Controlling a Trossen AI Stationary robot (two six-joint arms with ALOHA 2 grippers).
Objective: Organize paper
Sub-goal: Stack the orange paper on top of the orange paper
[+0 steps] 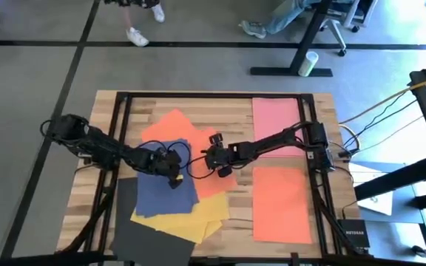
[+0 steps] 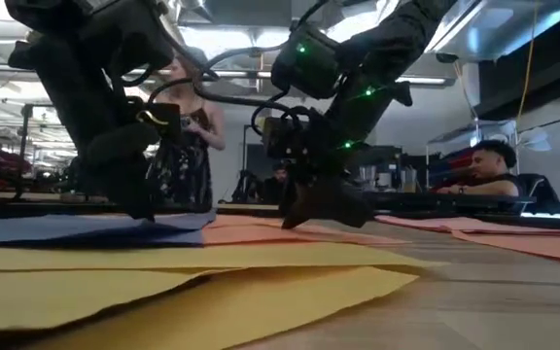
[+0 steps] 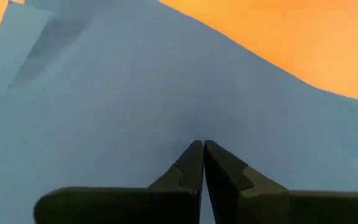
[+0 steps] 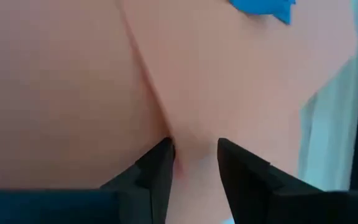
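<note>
Open-plan robotics lab: exposed ceiling ducts (image 2: 188,12), taped grey floor (image 1: 35,89), seated person (image 2: 489,170) at desks, yellow cables (image 1: 390,100).

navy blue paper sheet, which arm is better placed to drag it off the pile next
Left: its pincer is shut, tips down on the flat navy blue paper sheet. The right pincer is open over the pink-orange paper sheet beside it.

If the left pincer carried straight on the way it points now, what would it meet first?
Most likely the navy blue sheet: the shut left pincer points onto it at close range.
</note>
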